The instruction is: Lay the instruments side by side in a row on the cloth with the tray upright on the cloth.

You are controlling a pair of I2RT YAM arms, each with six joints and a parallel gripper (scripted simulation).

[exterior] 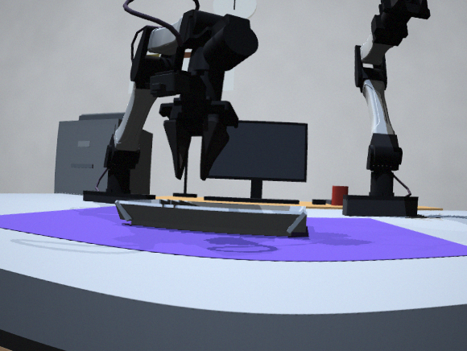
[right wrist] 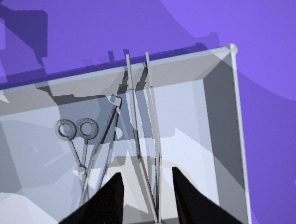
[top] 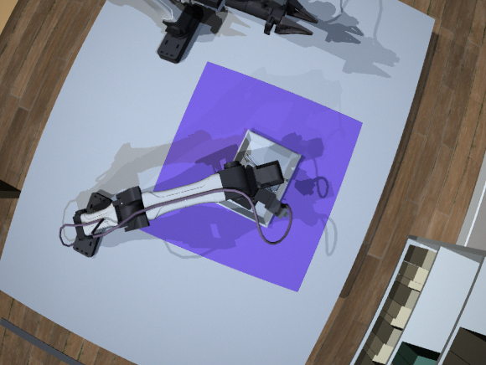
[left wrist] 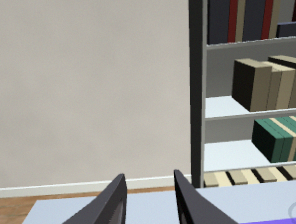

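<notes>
The purple cloth lies flat. The white tray stands upright on it. In the right wrist view, ringed scissors lie in the tray. Beside them is a narrow two-legged instrument with a joined end. Long tweezers lie right of both, their tips resting over the tray wall. My right gripper is partly open and empty, pointing down above the tray. My left gripper is partly open and empty, well away from the cloth.
The right arm reaches across the cloth and hides part of the tray in the top view. The left arm's base stands beyond the cloth's edge. A bookcase and a monitor stand beyond the table.
</notes>
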